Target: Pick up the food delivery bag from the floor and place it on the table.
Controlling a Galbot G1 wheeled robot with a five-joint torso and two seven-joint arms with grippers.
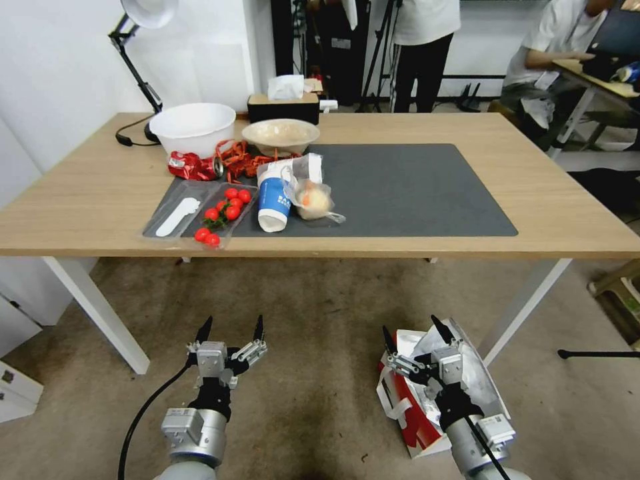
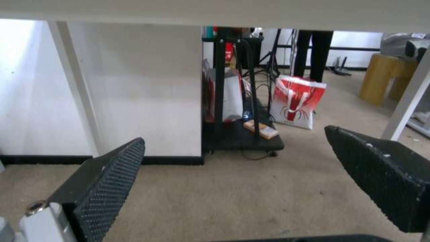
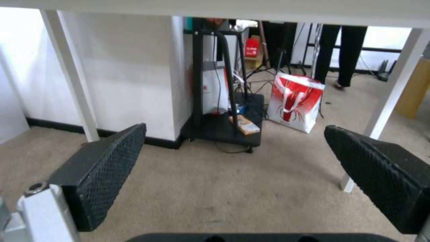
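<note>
Carpeted floor is holding the food delivery bag, both grippers spread wide, table waiting.

A round white plastic bowl sits near the table's far left corner, a shallower beige bowl beside it; a clear tray of red cherry tomatoes lies by the near edge, a black tissue box at the far edge

The food delivery bag is lying on the floor before the tabletop, under the right pincer; the left pincer is hovering to its left.
</note>
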